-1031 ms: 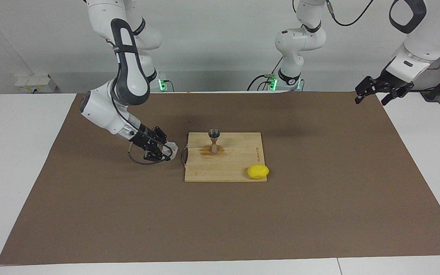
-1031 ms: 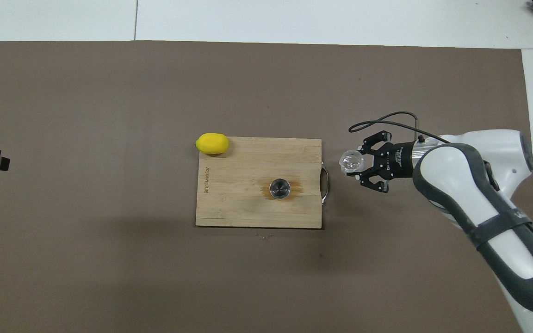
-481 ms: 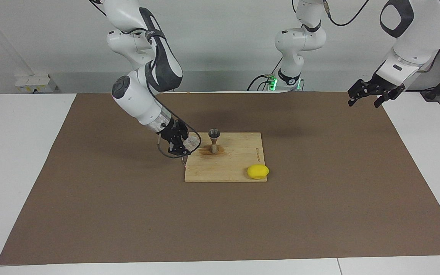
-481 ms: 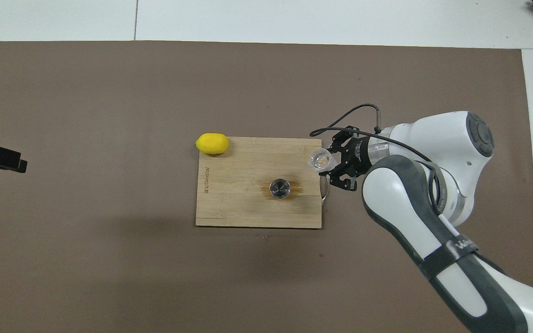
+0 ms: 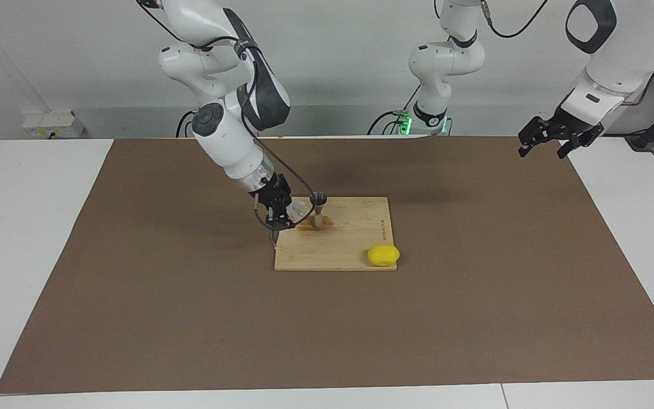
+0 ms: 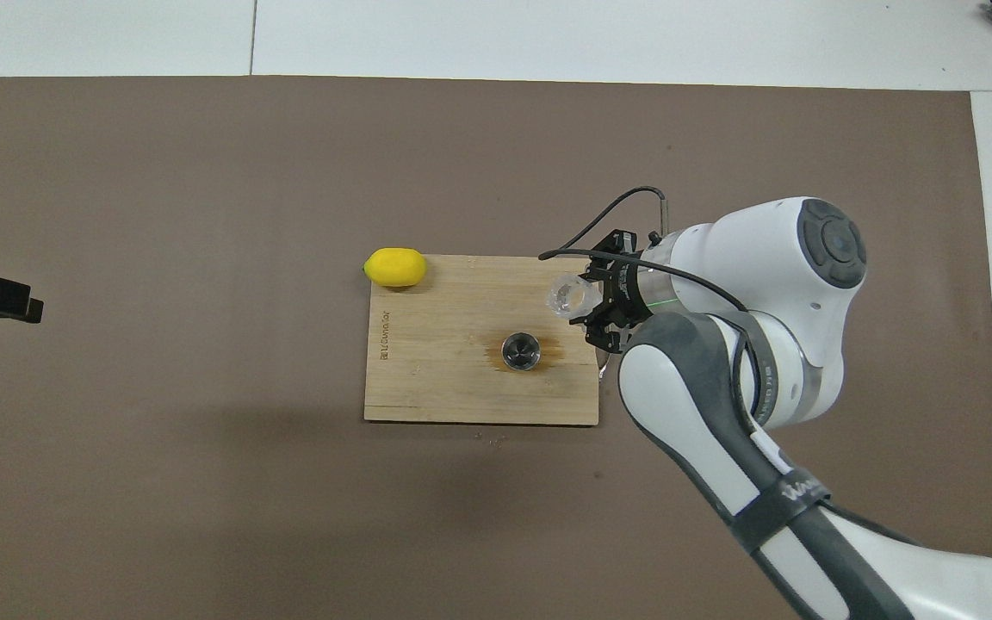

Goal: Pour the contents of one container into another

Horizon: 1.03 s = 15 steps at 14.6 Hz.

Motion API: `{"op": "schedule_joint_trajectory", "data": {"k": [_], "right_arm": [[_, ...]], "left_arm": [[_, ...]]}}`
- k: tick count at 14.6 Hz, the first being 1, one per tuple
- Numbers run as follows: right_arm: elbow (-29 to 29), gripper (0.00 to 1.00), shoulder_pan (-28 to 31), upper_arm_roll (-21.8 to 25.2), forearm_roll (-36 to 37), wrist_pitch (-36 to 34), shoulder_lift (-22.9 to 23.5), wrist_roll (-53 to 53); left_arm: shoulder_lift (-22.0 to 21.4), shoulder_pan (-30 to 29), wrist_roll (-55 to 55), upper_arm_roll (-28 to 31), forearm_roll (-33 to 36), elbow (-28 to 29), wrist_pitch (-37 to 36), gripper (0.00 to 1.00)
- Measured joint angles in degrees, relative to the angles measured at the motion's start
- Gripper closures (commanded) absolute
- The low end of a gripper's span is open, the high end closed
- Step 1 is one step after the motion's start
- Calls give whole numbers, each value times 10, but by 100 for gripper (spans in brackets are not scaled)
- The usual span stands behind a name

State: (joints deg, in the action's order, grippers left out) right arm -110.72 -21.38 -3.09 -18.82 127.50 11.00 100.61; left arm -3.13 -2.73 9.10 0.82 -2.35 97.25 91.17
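Observation:
My right gripper (image 5: 292, 214) is shut on the small clear ridged glass cup (image 5: 300, 209). It holds the cup tilted just above the wooden cutting board (image 5: 355, 238), close beside the metal hourglass jigger (image 5: 318, 210). The jigger stands upright on a brown stain on the board. From above, the cup (image 6: 567, 297) is over the board's edge toward the right arm's end, a little short of the jigger (image 6: 520, 350). My left gripper (image 5: 548, 141) waits open and empty, raised over the table's edge at the left arm's end.
A yellow lemon (image 5: 383, 255) lies at the board's corner farthest from the robots, toward the left arm's end. The board (image 6: 461, 387) has a metal handle at the right arm's end. A brown mat (image 5: 191, 318) covers the table.
My right gripper has lifted the cup from the mat and carried it over the board's edge to beside the jigger. The left gripper has barely shifted.

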Motion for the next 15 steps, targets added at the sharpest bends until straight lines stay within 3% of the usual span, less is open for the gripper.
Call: {"op": "schedule_joint_trajectory", "data": {"k": [6,15], "right_arm": [[33,100,-18,0,66,-66,0,1],[42,100,-45,0,154,-75,0,44]], "left_arm": [[0,0,0,0,0,1,1,0],[0,0,0,-1,0,1,1,0]]}}
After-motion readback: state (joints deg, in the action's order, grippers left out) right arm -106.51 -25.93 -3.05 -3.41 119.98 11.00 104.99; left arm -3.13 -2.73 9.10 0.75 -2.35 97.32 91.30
